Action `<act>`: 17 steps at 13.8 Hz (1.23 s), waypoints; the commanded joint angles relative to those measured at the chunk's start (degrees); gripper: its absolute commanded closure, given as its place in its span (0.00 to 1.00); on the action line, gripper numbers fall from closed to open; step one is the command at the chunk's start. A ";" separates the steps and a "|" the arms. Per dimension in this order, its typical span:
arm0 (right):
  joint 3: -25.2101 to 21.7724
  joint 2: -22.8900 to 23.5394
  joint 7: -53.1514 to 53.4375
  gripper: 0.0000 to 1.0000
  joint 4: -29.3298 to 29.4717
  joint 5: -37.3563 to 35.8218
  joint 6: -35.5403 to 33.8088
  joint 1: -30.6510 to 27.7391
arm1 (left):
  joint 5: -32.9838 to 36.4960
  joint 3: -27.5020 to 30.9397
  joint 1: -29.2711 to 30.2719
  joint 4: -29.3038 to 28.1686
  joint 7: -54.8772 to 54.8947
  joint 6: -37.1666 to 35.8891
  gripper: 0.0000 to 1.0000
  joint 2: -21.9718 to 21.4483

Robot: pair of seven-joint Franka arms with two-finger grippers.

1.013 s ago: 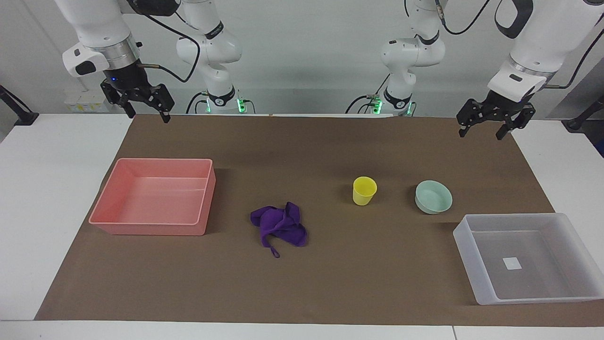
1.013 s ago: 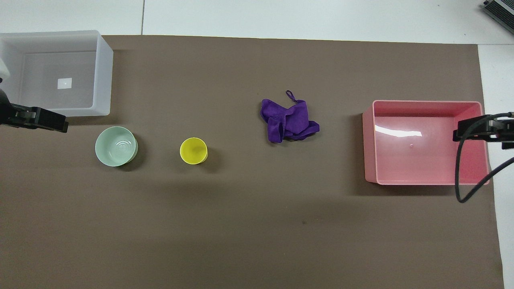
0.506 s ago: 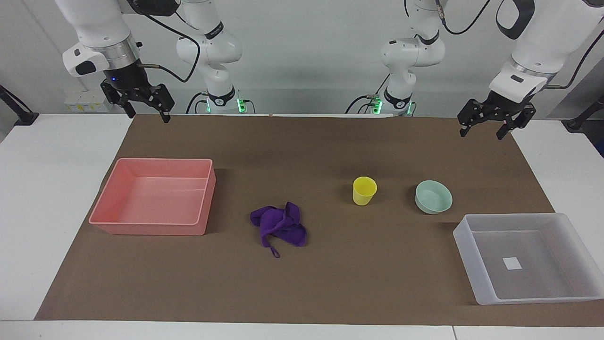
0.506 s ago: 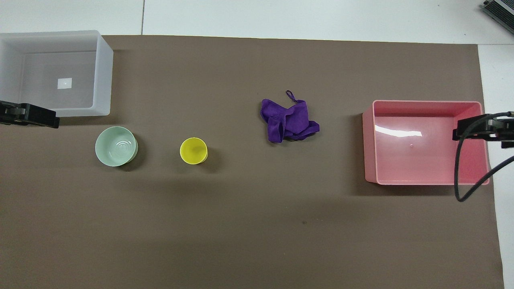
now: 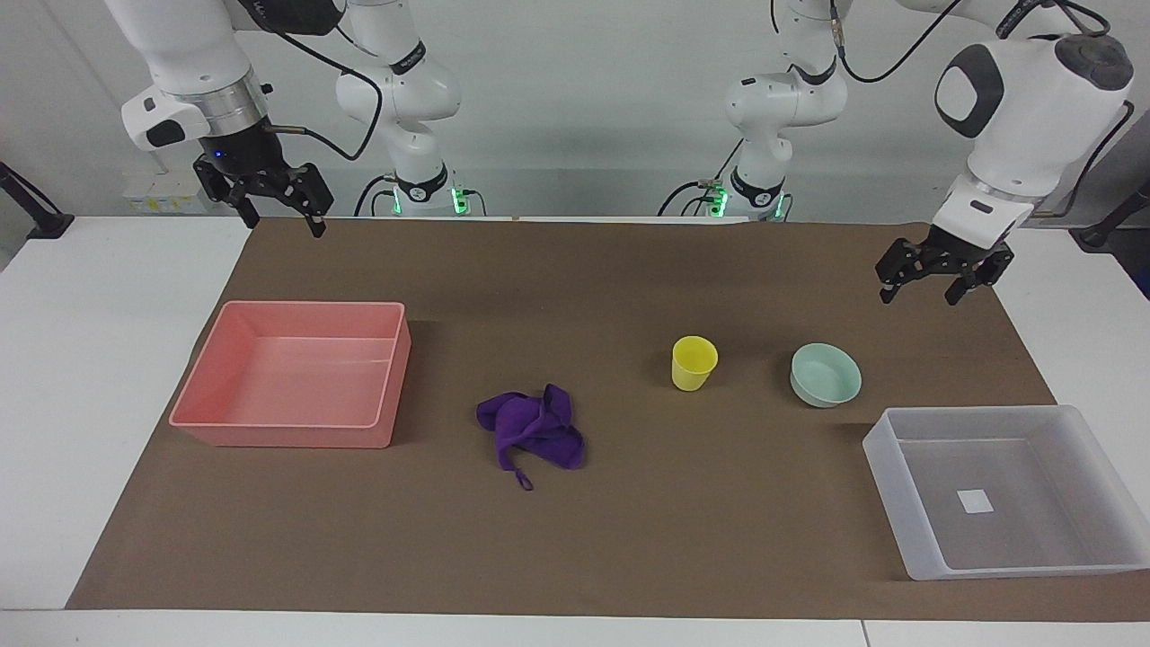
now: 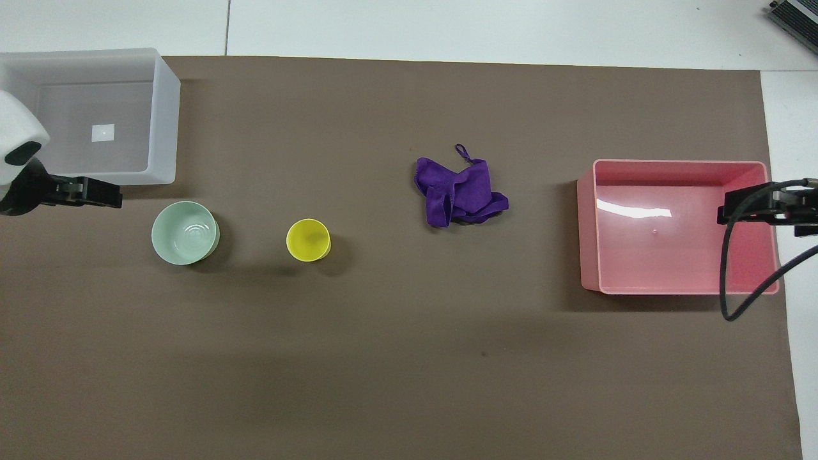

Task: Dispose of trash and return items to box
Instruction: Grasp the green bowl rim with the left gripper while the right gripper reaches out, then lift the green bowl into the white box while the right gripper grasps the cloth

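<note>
The purple cloth (image 5: 535, 429) lies crumpled mid-mat, also in the overhead view (image 6: 460, 193). The yellow cup (image 5: 694, 363) stands upright beside the mint-green bowl (image 5: 825, 375); both show from above, cup (image 6: 308, 240) and bowl (image 6: 185, 232). The frosted-white box (image 5: 979, 415) with its white sticker sits empty at the left arm's end (image 6: 165, 121), farther from the robots than the bowl. My left gripper (image 5: 918, 296) (image 6: 96, 193) is open and empty, raised over the mat near the bowl. My right gripper (image 5: 281, 225) is open and empty, raised over the pink tray's end (image 6: 741, 211).
An empty pink tray (image 5: 310, 305) sits at the right arm's end of the table (image 6: 677, 163). A brown mat (image 5: 575, 539) covers the white table. A black cable (image 6: 725, 275) hangs from the right arm over the pink tray.
My left gripper has come down and moved toward the bowl. The right arm has barely moved. Cloth, cup, bowl and both trays have not moved.
</note>
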 commanded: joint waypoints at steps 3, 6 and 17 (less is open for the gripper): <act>0.05 -1.40 0.61 0.00 -1.53 -0.13 -0.46 0.06 | 0.13 -0.38 0.69 -13.84 -0.26 13.62 0.00 -1.49; 0.13 -1.40 0.52 0.00 -3.88 0.13 3.38 0.14 | 0.04 -0.38 0.78 -19.39 -0.35 22.23 0.00 0.35; 1.28 14.32 3.33 0.00 -9.79 1.98 37.48 14.37 | -1.19 -0.38 0.86 -20.19 -0.35 30.97 0.04 9.06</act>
